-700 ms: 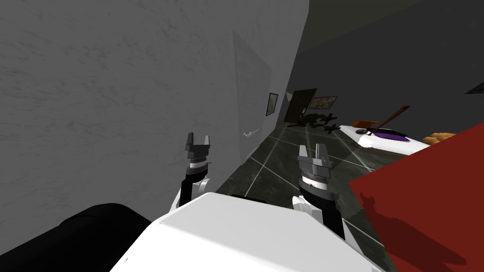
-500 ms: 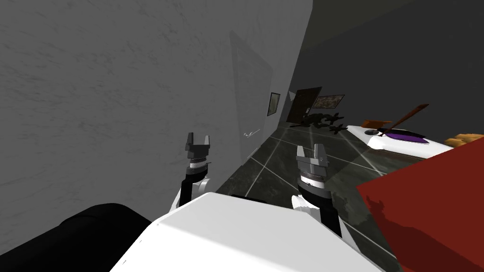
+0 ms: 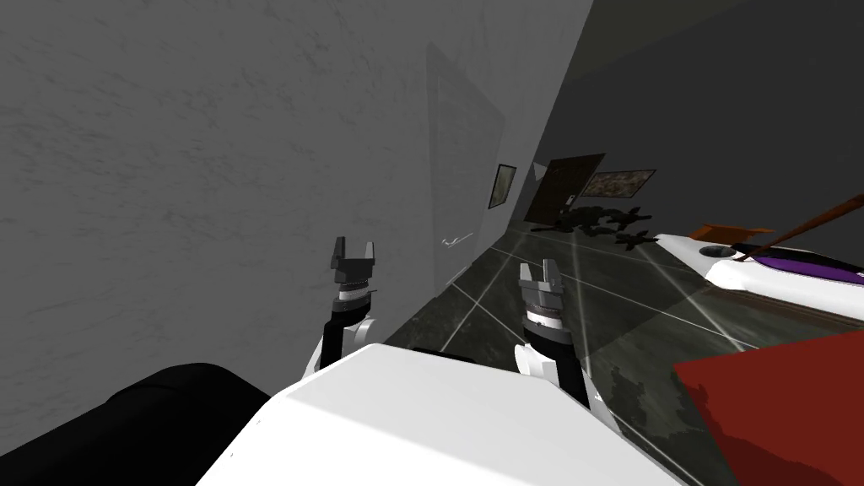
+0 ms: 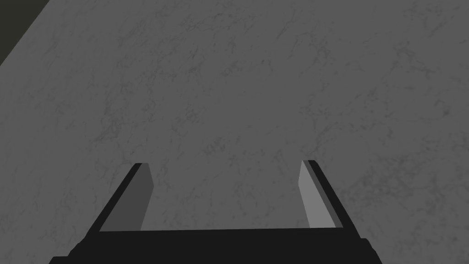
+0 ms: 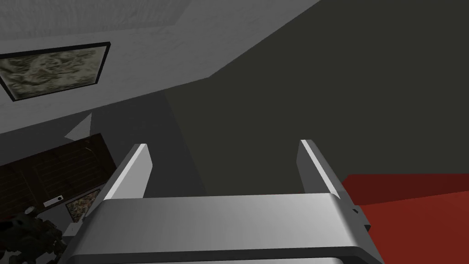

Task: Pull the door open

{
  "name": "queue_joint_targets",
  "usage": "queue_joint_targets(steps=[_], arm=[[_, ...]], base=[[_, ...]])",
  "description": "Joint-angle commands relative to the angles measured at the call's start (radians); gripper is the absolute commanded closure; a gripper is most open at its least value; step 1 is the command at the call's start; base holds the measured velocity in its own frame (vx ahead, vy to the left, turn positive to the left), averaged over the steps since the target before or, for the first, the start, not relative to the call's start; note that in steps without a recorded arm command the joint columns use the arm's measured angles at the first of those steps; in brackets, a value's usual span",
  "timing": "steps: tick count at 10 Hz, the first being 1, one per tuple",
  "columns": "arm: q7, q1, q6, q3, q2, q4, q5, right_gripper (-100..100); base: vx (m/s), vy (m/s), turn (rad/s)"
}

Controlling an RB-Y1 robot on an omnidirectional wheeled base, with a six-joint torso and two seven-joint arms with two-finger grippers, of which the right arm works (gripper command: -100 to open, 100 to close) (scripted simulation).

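Note:
A grey door panel [image 3: 464,160] is set flush in the grey wall on my left, with a small white lever handle [image 3: 456,240] at its near edge. My left gripper [image 3: 353,253] is raised close to the wall, short of the handle, open and empty. In the left wrist view the left gripper [image 4: 224,169] faces bare grey wall [image 4: 238,91]. My right gripper [image 3: 537,274] hangs over the dark tiled floor, open and empty, and the right gripper [image 5: 224,151] points down the room. A dark brown door [image 3: 565,186] stands at the far end.
A red flat surface [image 3: 776,413] lies at the lower right. Behind it is a white piece of furniture [image 3: 785,274] with a purple thing on it. A dark plant [image 3: 603,221] sits on the floor by the far door, and a framed picture [image 3: 504,186] hangs past the grey door.
The whole head view has swung: the red surface, the white furniture and the far door have slid right. My right gripper has drawn a little left and turned. The left gripper holds its place.

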Motion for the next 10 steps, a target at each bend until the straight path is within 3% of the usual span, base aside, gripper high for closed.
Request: queue_joint_targets(steps=[1,3,4,7,8,10], arm=[[-0.006,-0.019,-0.004,-0.001,-0.008,0.044,0.0,-100],[-0.011,-0.048,-0.007,0.0,-0.017,0.099,0.0,-100],[-0.011,-0.048,-0.007,0.0,-0.017,0.104,0.0,-100],[-0.02,-0.096,-0.013,0.001,-0.032,0.194,0.001,-100],[-0.02,-0.096,-0.013,0.001,-0.032,0.205,0.001,-100],[-0.027,-0.131,-0.017,0.002,-0.042,0.278,0.002,-100]], base=[[0.068,-0.067,0.185],[0.063,-0.069,0.179],[0.049,-0.056,0.061],[0.048,-0.058,0.178],[0.065,-0.065,0.053],[0.063,-0.067,0.154]])
